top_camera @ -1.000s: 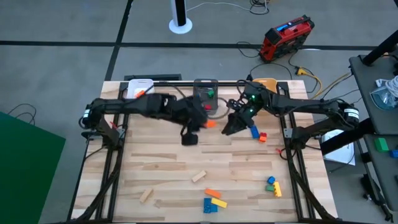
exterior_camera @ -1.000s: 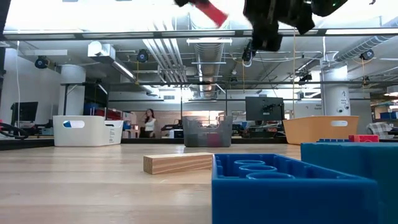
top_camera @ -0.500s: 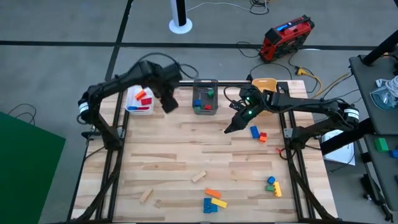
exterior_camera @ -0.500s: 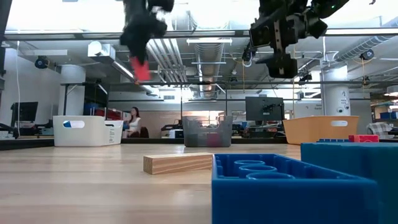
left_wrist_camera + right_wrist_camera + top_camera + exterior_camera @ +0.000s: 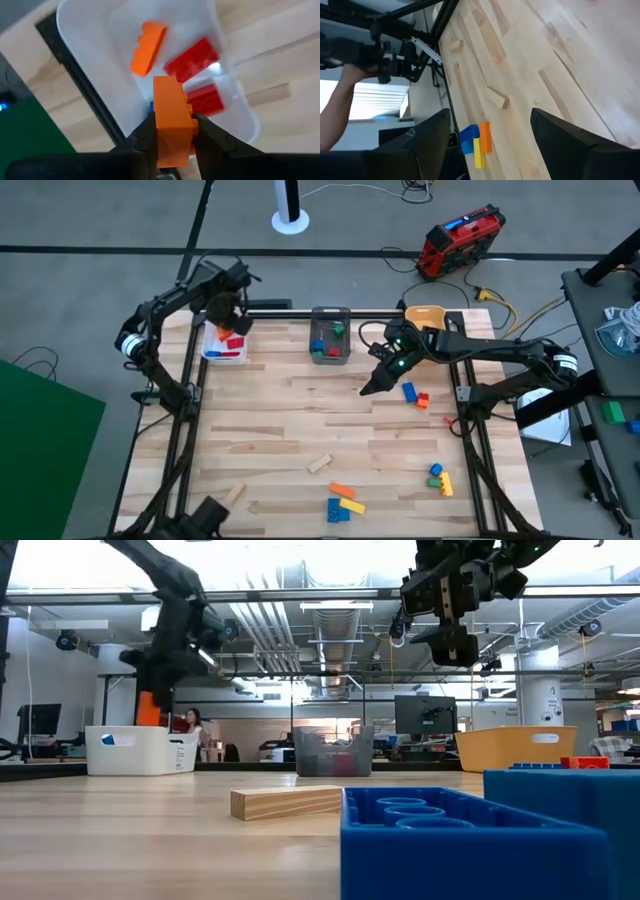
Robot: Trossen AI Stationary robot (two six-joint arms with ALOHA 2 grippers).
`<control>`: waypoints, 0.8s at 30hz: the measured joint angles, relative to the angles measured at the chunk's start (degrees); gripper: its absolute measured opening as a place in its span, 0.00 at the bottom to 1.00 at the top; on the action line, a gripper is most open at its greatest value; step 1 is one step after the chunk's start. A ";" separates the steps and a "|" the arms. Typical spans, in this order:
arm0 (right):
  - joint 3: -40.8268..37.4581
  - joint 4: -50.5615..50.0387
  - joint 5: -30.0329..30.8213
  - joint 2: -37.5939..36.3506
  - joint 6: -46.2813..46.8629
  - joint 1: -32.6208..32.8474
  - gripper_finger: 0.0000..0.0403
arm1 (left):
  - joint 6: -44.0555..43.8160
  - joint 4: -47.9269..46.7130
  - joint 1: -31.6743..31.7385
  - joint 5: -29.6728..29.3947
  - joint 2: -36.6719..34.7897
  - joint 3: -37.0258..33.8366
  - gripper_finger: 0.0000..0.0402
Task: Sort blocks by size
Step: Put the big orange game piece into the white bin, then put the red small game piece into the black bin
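My left gripper (image 5: 173,131) hangs over the white bin (image 5: 213,346) at the table's far left corner, shut on an orange block (image 5: 170,102). In the low view the orange block (image 5: 148,708) shows just above the white bin's rim (image 5: 140,730). An orange block (image 5: 148,42) and two red ones (image 5: 192,56) lie in that bin. My right gripper (image 5: 371,386) hovers open over the table's far middle, with nothing between its fingers (image 5: 425,145). Loose blocks lie beside it (image 5: 408,391) and along the near edge (image 5: 344,502). My left gripper pinches the orange block by two opposite sides (image 5: 159,131) between its two fingers (image 5: 146,131). The fingers come from above, pointing down. The block sticks out past the fingertips toward the bin and hangs clear above the blocks in it.
A grey bin (image 5: 330,338) with a few blocks stands at the far middle, an orange bin (image 5: 425,314) at the far right. Two wooden blocks (image 5: 319,464) (image 5: 234,495) lie toward the near edge, and a green, blue and yellow cluster (image 5: 438,478) at the near right.
My left gripper has swung from over the table's far middle toward the far left corner and now hangs over the white bin, carrying the orange block clear of the table all the way.
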 joint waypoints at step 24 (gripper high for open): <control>0.00 -0.16 1.35 0.01 1.62 0.00 0.65 | -3.72 2.39 -1.50 -5.42 0.00 -1.71 0.43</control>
